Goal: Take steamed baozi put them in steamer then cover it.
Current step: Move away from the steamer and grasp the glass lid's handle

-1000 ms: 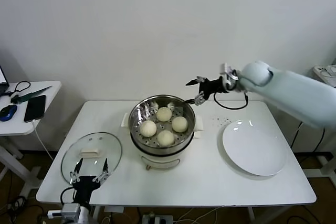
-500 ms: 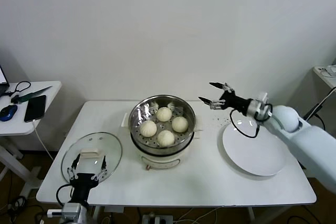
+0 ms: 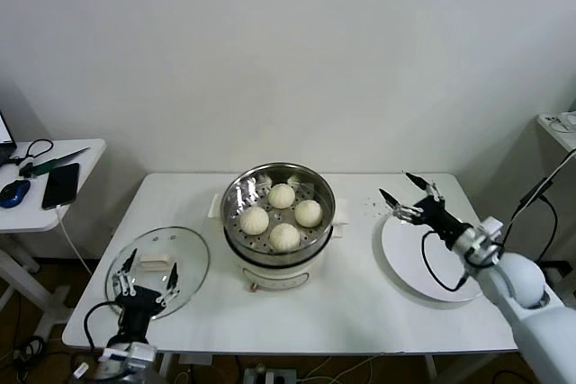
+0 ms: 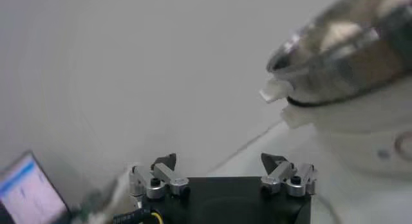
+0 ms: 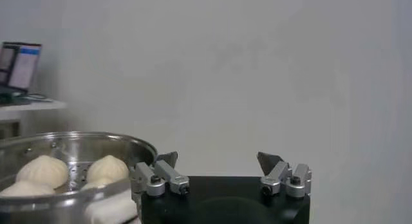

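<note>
Several cream-white steamed baozi (image 3: 283, 236) sit inside the shiny steamer (image 3: 236, 193) on its white base at the table's middle. The baozi (image 5: 42, 170) also show over the steamer rim (image 5: 77, 140) in the right wrist view. The glass cover (image 3: 186, 254) lies flat on the table at the front left. My left gripper (image 3: 148, 276) hovers open over the cover's near half, nothing between its fingers (image 4: 165, 165). My right gripper (image 3: 407, 195) stands open and empty above the far edge of the white plate (image 3: 405, 251), right of the steamer. The left wrist view shows the steamer (image 4: 347, 58) off to one side.
The white table (image 3: 360, 312) holds the plate at its right. A small side table at the far left carries a phone (image 3: 60, 184), a mouse (image 3: 13, 192) and cables. A laptop screen (image 4: 24, 188) shows in the left wrist view.
My right arm has swung away from the steamer's far right rim, rightward and down to the plate. My left gripper has risen a little over the cover. Both stayed open.
</note>
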Motion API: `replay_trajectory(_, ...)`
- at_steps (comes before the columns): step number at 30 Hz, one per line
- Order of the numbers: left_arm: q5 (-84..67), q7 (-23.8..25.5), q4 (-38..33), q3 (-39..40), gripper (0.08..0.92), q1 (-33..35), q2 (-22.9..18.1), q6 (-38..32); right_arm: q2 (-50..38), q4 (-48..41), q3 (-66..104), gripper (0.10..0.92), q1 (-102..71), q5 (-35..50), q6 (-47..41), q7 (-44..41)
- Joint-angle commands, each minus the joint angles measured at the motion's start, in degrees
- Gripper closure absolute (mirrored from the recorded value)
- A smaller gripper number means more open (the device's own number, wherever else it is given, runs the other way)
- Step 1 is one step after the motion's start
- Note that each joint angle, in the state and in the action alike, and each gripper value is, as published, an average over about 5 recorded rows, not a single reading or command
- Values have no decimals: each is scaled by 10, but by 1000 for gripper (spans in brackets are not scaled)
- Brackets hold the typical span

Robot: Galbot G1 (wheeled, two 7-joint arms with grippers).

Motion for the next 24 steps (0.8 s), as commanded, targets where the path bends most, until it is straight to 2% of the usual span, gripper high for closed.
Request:
replay_trajectory(1,449,13,38,12,177,-16,36,26,83,40,139,203,-170,-30,-9,20)
replay_trajectory(8,563,7,154,0,177,-82,42,33,95,25,135,203,-170,-42,-5,16)
replay_trajectory(16,516,-61,246,-4,177,-164,44,21,103,15,131,203,-165,-61,-2,12)
replay_trajectory(24,483,-75,309,-1,177,-195,41,10,109,5,130,203,-159,-76,5,10)
